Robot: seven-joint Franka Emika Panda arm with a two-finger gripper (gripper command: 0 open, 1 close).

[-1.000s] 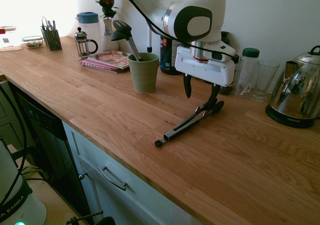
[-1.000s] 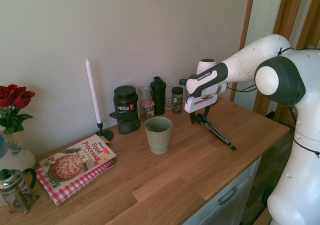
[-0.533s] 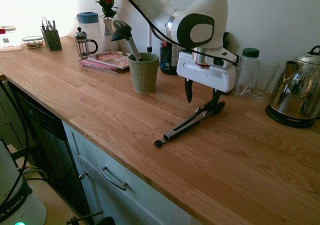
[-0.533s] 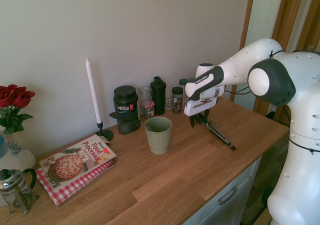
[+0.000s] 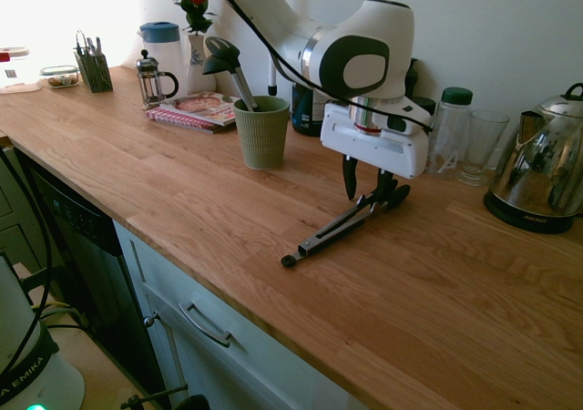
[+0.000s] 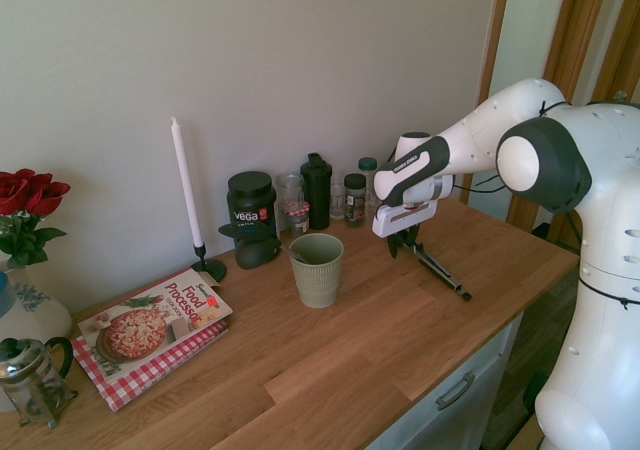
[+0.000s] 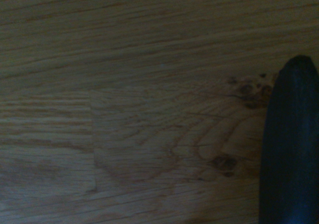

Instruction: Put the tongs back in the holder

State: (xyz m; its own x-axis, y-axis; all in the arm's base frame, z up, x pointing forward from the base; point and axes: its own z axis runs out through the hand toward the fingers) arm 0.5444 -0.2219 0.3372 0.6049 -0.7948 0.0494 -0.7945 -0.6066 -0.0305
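Tool (image 5: 368,188) upright over tongs' (image 5: 342,230) black tips

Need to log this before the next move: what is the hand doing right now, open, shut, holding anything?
Hand: open, fingers astride the black-tipped end of the tongs, which lie on the counter; nothing held.

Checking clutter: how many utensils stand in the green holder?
1: a black ladle leans in the holder. The tongs lie on the counter. Shorter items inside may be hidden.

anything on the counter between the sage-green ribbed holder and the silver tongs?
Nothing: only bare wooden countertop lies between the sage-green ribbed holder and the silver black-tipped tongs, clearest in the first exterior view.
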